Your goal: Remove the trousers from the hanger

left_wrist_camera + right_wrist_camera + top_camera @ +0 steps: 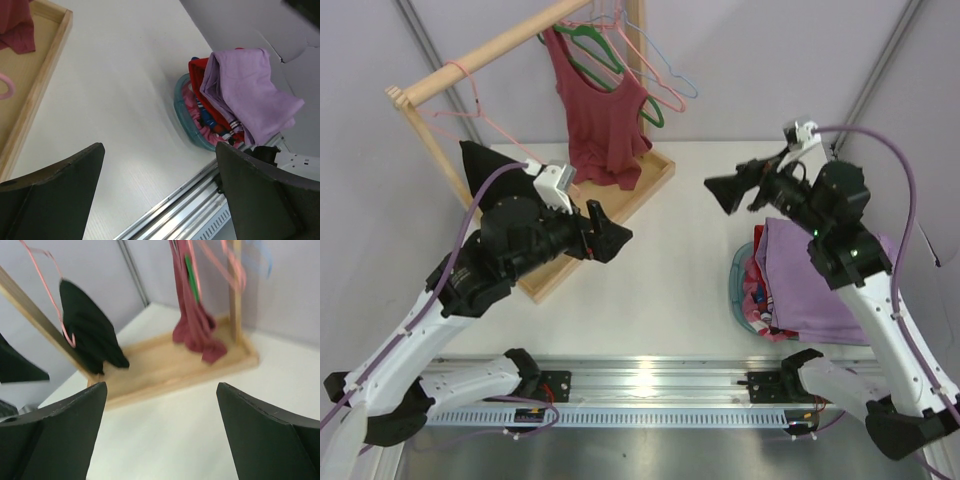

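Trousers (pixel 815 285) draped over basket (pixel 735 287) on tabletop (pixel 670 280), long axis roughly near-to-far. Left gripper (pixel 615 232), right gripper (pixel 717 197): jaws spread, empty.

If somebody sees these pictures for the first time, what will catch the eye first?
The lilac trousers stand out first, draped over a full teal basket at the right of the table. Next comes the wooden rack at the rear left, where a maroon top hangs on a green hanger. The left end effector and the right end effector are both open and empty above the table.
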Motion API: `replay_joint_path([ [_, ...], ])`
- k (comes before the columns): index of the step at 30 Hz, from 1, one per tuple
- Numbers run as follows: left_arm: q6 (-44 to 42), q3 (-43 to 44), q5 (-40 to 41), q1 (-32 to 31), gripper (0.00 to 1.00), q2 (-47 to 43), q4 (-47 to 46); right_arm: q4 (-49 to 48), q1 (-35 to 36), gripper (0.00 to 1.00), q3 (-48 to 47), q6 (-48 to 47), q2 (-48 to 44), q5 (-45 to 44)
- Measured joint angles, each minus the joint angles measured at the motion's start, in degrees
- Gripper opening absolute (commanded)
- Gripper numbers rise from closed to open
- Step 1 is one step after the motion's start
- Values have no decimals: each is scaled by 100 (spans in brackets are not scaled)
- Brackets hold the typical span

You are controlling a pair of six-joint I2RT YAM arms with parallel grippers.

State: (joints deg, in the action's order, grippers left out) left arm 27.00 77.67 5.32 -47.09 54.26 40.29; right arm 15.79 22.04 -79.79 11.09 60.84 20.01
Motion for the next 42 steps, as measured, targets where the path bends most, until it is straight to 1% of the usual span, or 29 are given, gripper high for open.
replay_joint_path([
  [2, 74, -74, -76, 2, 99, -24, -39, -46, 11, 99, 892, 352, -474, -52],
  [5, 273, -450, -144, 2, 100, -107, -146, 17, 85, 99, 1786, 767, -968, -116],
  [9, 501, -1008, -146, 2, 99, -166, -101, -70, 289, 99, 2979, 1283, -1709, -431],
  [12, 546, -1169, -138, 2, 99, -177, 22, -114, 352, 99, 3753, 1506, -2308, -564],
  [15, 538, -1329, -85, 2, 99, -278, -4, -157, 363, 99, 4203, 1572, -2717, -616],
  [19, 546, -1700, 138, 2, 99, -619, -74, -299, 365, 99, 4378, 1539, -2907, -608],
  [25, 603, -2264, 518, 2, 99, -1123, -254, -640, 367, 99, 4415, 1412, -2721, -610],
  [30, 540, -2382, 894, 2, 100, -1292, -380, -1069, 367, 99, 4601, 1547, -2564, -732],
  [35, 205, -2389, 1045, 2, 100, -1344, -682, -1449, 367, 99, 4828, 1888, -2551, -1067],
  [39, -109, -2389, 1113, 2, 99, -1325, -868, -1432, 367, 99, 4826, 1893, -2448, -1375],
  [42, -323, -2389, 1097, 2, 100, -1276, -988, -1078, 361, 99, 4575, 1827, -2256, -1532],
])
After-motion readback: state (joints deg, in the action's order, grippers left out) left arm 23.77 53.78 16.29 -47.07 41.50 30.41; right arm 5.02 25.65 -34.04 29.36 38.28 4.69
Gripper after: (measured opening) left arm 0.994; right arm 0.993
